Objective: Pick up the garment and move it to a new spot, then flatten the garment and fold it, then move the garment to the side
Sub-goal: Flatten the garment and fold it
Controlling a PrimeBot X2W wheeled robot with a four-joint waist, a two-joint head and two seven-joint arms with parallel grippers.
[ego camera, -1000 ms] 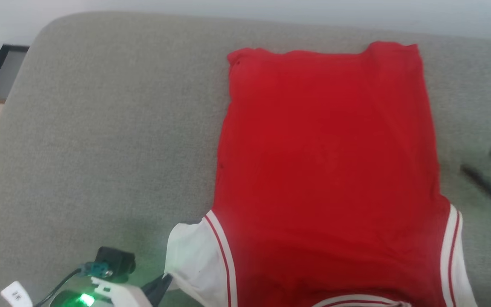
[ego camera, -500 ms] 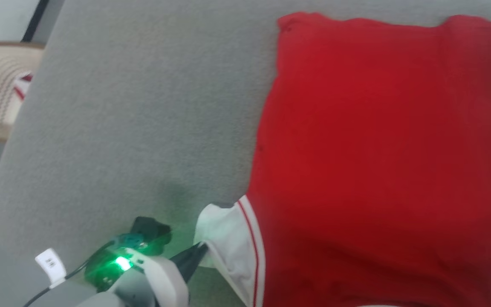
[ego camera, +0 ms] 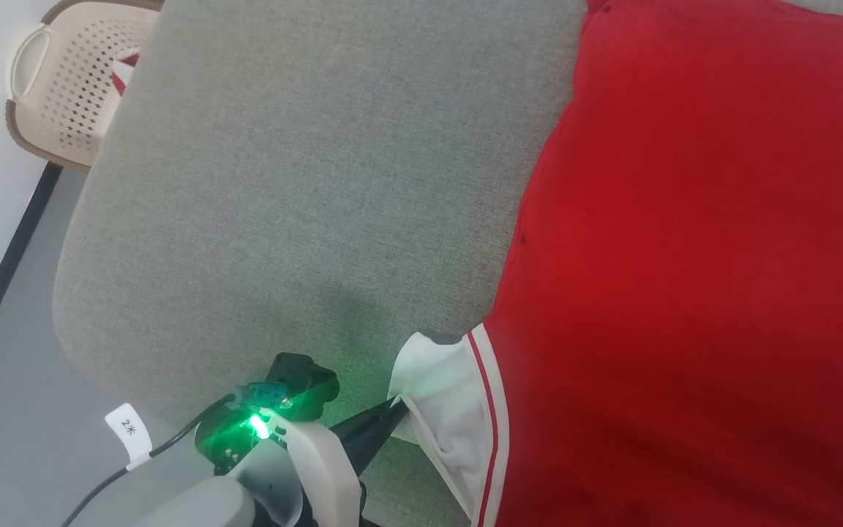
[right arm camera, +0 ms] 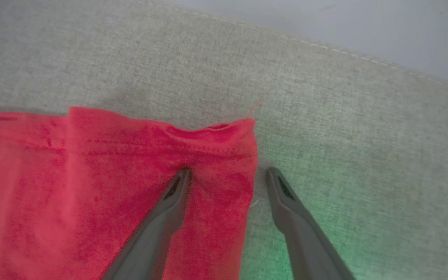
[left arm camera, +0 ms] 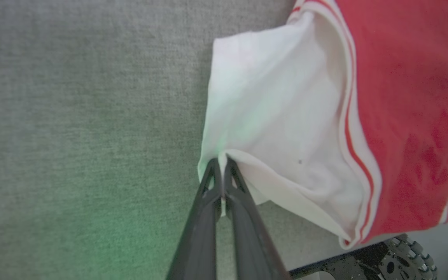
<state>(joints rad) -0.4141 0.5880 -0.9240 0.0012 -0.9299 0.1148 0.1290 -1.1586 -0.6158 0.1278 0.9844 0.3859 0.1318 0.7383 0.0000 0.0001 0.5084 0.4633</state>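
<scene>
The red garment (ego camera: 692, 256) lies spread flat on a grey cushioned surface (ego camera: 304, 183), taking up the right of the head view. Its white sleeve (ego camera: 443, 388) with a red-striped trim band sticks out at its lower left corner. My left gripper (ego camera: 397, 404) is shut on the edge of that white sleeve (left arm camera: 270, 124), fingers pinched together at the fabric's fold (left arm camera: 222, 160). In the right wrist view my right gripper (right arm camera: 227, 174) stands open over the garment's far hemmed corner (right arm camera: 216, 151), one finger above the red cloth, the other above the grey surface beside it.
A beige perforated basket (ego camera: 63, 88) holding red and white cloth stands on the floor beyond the surface's far left corner. The surface's rounded left edge (ego camera: 70, 293) drops to grey floor. A dark wheeled base (left arm camera: 399, 256) shows below the near edge.
The head camera has swung left and down, so the garment now sits further right in the picture and the basket has come into view. My left gripper stays shut on the white sleeve.
</scene>
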